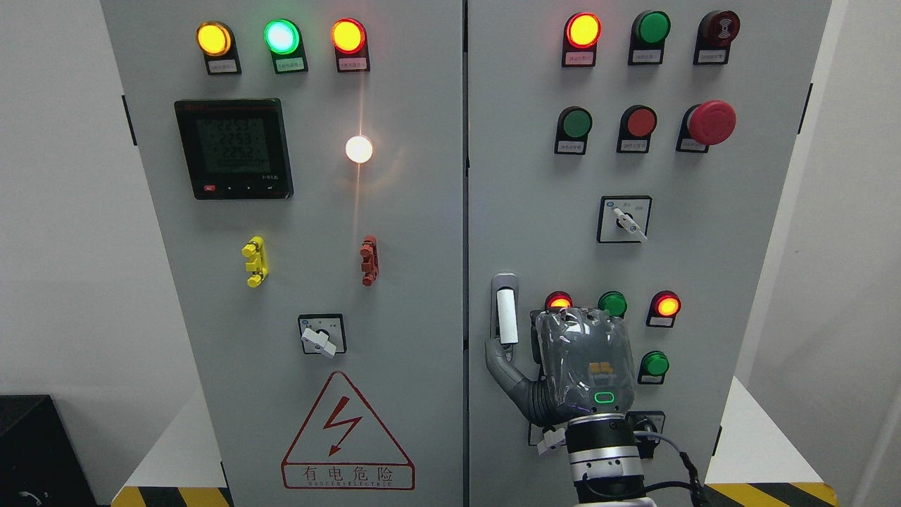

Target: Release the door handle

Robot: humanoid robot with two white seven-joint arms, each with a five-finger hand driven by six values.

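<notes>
Right hand [571,366] sitting just right of door handle [506,317]; thumb splayed beneath it, fingers hidden, grip unclear. Release not confirmed; next, withdrawing hand clear.

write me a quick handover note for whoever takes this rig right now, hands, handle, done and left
Right hand: up against the right cabinet door, thumb stretched toward the lower end of the white door handle; the fingers are hidden behind the hand, so grip cannot be confirmed.
Left hand: not in view.
Handle: upright in its recess at the door's left edge; door looks closed.
Done: apparently nothing beyond reaching the handle.
Left: confirm the fingers are off the handle, then draw the hand clear of the panel.
</notes>
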